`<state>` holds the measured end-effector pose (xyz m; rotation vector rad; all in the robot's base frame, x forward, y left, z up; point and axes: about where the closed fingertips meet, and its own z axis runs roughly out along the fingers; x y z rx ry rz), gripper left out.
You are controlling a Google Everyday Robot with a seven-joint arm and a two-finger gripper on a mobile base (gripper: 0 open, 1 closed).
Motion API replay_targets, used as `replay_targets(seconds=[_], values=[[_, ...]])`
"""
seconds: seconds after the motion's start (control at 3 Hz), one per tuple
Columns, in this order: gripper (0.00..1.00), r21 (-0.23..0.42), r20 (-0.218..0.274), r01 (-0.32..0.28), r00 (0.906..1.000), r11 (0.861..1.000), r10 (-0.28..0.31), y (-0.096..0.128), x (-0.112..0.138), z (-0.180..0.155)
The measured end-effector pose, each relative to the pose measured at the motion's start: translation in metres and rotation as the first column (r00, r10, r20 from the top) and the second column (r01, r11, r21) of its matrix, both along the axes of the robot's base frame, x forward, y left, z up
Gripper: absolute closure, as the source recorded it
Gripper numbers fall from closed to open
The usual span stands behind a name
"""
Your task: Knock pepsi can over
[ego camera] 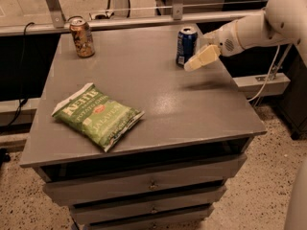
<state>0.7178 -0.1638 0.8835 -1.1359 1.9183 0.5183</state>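
Note:
The pepsi can [186, 45] is dark blue with a silver top and stands upright near the far right of the grey table top [158, 95]. My gripper [191, 65] comes in from the right on a white arm [254, 28]. Its pale tip is just to the right of the can's lower half, very close to it and a little above the table. I cannot tell whether it touches the can.
A brownish-gold can [82, 37] stands upright at the far left corner. A green chip bag [97, 115] lies flat at the front left. The table's right edge [242, 92] is close to the can. Drawers [148, 186] sit below the top.

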Motion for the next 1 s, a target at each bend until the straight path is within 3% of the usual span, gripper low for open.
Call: replay_targets(seconds=[0.33, 0.67, 1.0], values=[[0.00, 0.135, -0.002, -0.084, 0.9964, 0.987, 0.085, 0.033, -0.002, 0.006], [0.00, 0.250, -0.004, -0.182, 0.9819, 0.951, 0.189, 0.066, -0.018, 0.026], [0.00, 0.324, 0.014, -0.278, 0.9570, 0.904, 0.290, 0.092, -0.042, 0.053]])
